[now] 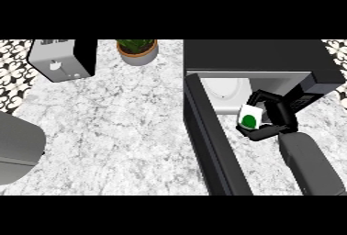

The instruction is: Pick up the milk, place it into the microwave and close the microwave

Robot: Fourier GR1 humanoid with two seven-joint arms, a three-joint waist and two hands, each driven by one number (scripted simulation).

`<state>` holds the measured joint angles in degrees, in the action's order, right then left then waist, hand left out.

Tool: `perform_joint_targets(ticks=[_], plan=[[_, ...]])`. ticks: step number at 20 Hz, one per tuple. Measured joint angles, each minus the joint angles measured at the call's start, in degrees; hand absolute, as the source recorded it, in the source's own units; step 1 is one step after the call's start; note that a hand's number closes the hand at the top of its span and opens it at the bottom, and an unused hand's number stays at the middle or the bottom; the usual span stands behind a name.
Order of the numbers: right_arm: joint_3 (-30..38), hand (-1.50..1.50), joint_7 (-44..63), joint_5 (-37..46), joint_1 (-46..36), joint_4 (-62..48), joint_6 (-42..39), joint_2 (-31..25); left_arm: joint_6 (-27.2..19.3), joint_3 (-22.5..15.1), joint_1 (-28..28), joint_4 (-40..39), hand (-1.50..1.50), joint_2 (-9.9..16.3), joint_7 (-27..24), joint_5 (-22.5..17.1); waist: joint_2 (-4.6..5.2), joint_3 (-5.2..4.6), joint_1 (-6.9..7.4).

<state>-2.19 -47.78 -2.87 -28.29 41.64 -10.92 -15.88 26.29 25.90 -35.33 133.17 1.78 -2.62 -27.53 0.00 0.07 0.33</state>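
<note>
The milk (250, 115) is a small white carton with a green dot, held in front of the microwave's open mouth. My right hand (277, 114) is curled round it, and its grey forearm comes up from the lower right. The black microwave (257, 57) stands at the upper right, with its white inside and round plate (227, 89) showing. Its door (210, 137) is swung open towards me, running down the picture just left of the hand. My left hand does not show.
A toaster (61, 59) stands at the upper left and a potted plant (137, 49) sits at the top middle. A grey rounded object (17, 147) lies at the left edge. The marble counter (115, 124) spreads between them.
</note>
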Motion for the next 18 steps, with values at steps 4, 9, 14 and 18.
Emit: perform_joint_targets(ticks=[4,9,14,18], plan=[[-0.1,1.50,3.4,1.2,-0.4,1.3,4.9,1.3,0.4,-0.1,0.1,0.1,-1.50,-0.2,0.7,-0.4,0.04,0.27,-0.82],[-1.3,1.50,4.7,4.5,-0.8,0.7,12.3,1.7,1.1,0.0,0.3,0.0,-1.50,-0.1,0.7,-0.7,-0.21,0.24,-0.88],[-1.9,1.50,6.1,6.8,-0.9,0.2,20.2,2.6,2.0,-0.4,0.7,-0.3,-1.50,0.0,0.7,-0.8,-0.39,0.05,-0.58],[-2.1,1.50,7.2,8.1,-0.7,0.1,26.6,3.1,2.7,-0.6,1.4,-0.8,-1.50,0.6,0.8,-1.1,-0.42,-0.08,0.02]])
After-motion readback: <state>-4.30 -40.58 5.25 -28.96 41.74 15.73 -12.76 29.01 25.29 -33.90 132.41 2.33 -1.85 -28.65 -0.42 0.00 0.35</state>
